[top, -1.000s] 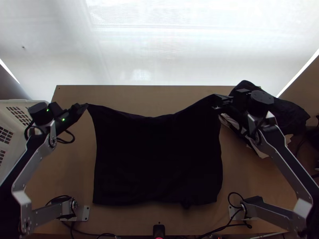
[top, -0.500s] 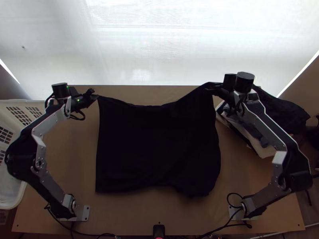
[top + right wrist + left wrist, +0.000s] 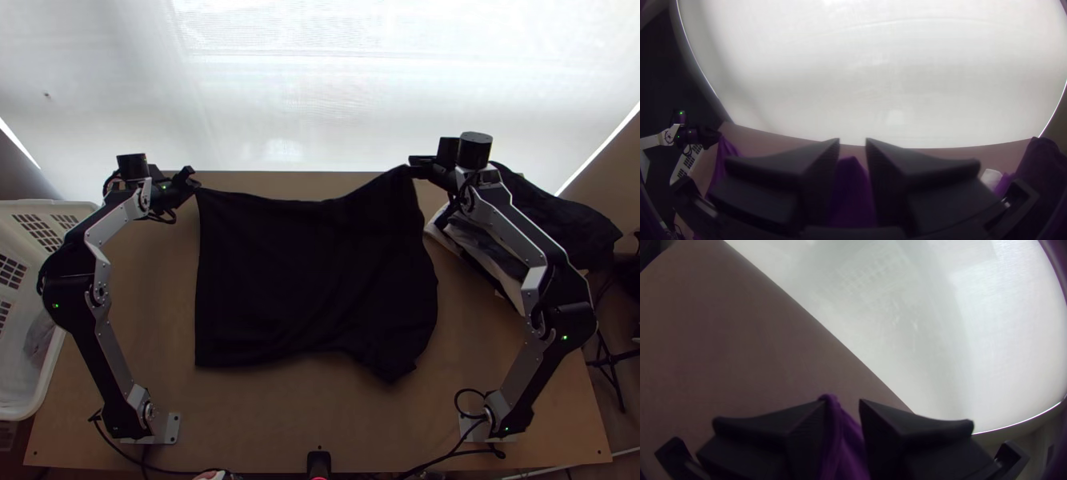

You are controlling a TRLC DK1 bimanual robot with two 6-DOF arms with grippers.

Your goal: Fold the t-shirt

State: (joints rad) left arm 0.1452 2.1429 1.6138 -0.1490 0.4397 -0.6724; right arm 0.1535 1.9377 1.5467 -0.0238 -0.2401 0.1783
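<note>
Black cloth, a t-shirt (image 3: 296,280), lies across the middle of the wooden counter (image 3: 264,424), broadly spread, its two far corners drawn up to the arms. The left tool (image 3: 842,401) appears to be opening to let go of one far corner, its fingers a narrow gap apart with cloth between them. The right tool (image 3: 852,141) seems to be releasing the other far corner in the same way, a peak of cloth between its fingers.

The likeliest trouble is a crooked lay. The far edge dips between the two corners, and the right corner is drawn farther from the robot than the left. If both were let go like this, the shirt would probably settle skewed, with slack along that edge.

The near edge is uneven too: fairly straight on the left, then bulging towards the robot in a rumpled lump on the right. Pulling or folding over that lump could trap a crease; easing it flat first would be wiser.

A slip is possible at the left tool, where the cloth sits close against one finger and only a small bit pokes up at the tips. A hard sideways tug might free it.

The right corner is by the counter's far edge, so reaching farther could leave cloth hanging over. A heap of other clothes (image 3: 560,220) sits just beside the right arm, which might brush or drag it when swinging outward.
</note>
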